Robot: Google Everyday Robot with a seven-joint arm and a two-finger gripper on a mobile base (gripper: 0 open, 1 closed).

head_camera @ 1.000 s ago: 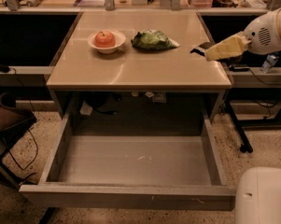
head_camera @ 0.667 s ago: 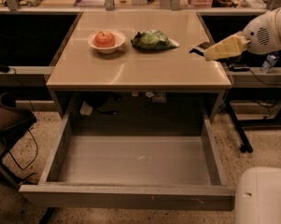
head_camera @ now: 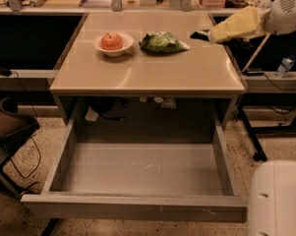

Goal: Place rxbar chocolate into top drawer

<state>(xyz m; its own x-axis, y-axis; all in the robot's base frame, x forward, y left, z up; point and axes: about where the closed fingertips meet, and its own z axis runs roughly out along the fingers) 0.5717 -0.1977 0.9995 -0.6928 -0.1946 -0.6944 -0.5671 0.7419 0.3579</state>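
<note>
My gripper [head_camera: 200, 34] is over the right back part of the beige tabletop [head_camera: 147, 75], reaching in from the right on a pale arm [head_camera: 236, 26]. It is shut on a small dark flat thing, the rxbar chocolate [head_camera: 197, 34], which sticks out of its tip well above the table. The top drawer [head_camera: 137, 208] is pulled fully open below the tabletop. Its grey inside shows nothing in it. The gripper is well behind and above the drawer.
A white bowl [head_camera: 113, 45] with a red apple [head_camera: 111, 40] and a wrinkly green snack bag [head_camera: 162, 42] sit on the tabletop left of the gripper. A dark chair [head_camera: 10, 127] stands at the left, my white base [head_camera: 278, 200] at the lower right, a small bottle [head_camera: 284, 65] on the right shelf.
My gripper with the dark bar has moved up and a little to the left over the table's back right. The drawer, bowl and bag have not moved.
</note>
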